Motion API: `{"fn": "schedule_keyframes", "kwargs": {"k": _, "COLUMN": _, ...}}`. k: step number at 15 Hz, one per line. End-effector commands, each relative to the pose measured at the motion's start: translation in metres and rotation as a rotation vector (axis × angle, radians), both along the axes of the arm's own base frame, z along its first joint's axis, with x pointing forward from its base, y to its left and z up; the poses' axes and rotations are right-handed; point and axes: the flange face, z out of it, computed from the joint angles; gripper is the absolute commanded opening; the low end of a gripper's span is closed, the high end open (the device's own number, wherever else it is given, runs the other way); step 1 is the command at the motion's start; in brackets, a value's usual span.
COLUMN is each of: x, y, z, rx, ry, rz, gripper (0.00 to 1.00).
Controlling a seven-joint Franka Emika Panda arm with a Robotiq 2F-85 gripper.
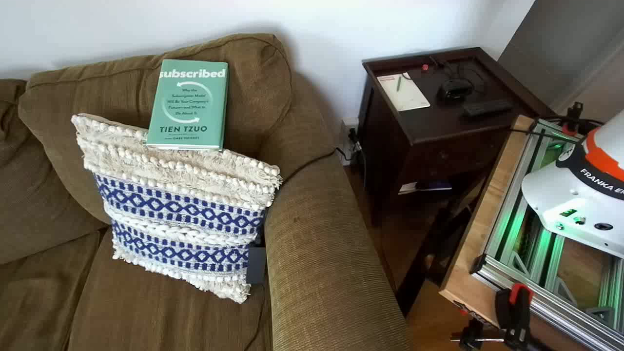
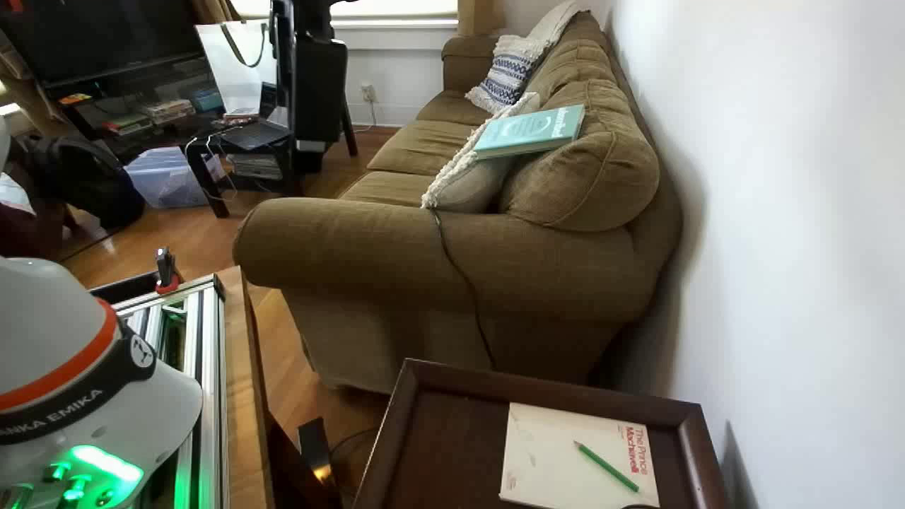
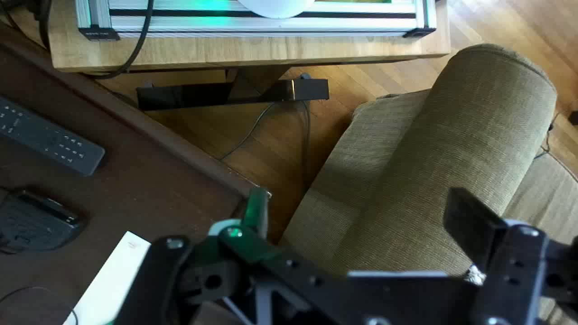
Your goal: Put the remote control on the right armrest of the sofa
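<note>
The remote control (image 1: 486, 107) is a slim black bar lying flat on the dark side table in an exterior view. It also shows, buttons up, at the left edge of the wrist view (image 3: 49, 137), partly cut off. The sofa's right armrest (image 1: 321, 243) is olive-brown, rounded and has nothing lying on its top. It shows in both exterior views (image 2: 368, 247) and in the wrist view (image 3: 456, 158). The sofa (image 2: 587, 162) stands against the wall. My gripper (image 3: 363, 214) is open and empty, seen above the gap between side table and armrest. It is outside the first exterior view but shows in the second.
The dark side table (image 1: 414, 124) also holds a black device (image 1: 454, 89) with cables and a white book (image 1: 402, 92) with a green pencil. A patterned pillow (image 1: 180, 219) and green book (image 1: 190, 105) rest on the sofa. A cord (image 2: 463, 283) crosses the armrest.
</note>
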Motion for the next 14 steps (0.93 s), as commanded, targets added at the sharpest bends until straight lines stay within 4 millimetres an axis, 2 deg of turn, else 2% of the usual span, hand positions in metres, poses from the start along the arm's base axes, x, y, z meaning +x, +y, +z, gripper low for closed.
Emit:
{"fn": "schedule_keyframes", "kwargs": {"k": 1, "x": 0.0001, "y": -0.0002, "z": 0.0006, "rx": 0.000, "ry": 0.001, "rz": 0.000, "gripper": 1.00}}
{"fn": "schedule_keyframes", "kwargs": {"k": 13, "x": 0.0001, "y": -0.0002, "z": 0.0006, "rx": 0.000, "ry": 0.001, "rz": 0.000, "gripper": 1.00}}
{"fn": "schedule_keyframes", "kwargs": {"k": 14, "x": 0.0043, "y": 0.0058, "z": -0.0073, "rx": -0.051, "ry": 0.010, "rz": 0.019, "gripper": 1.00}}
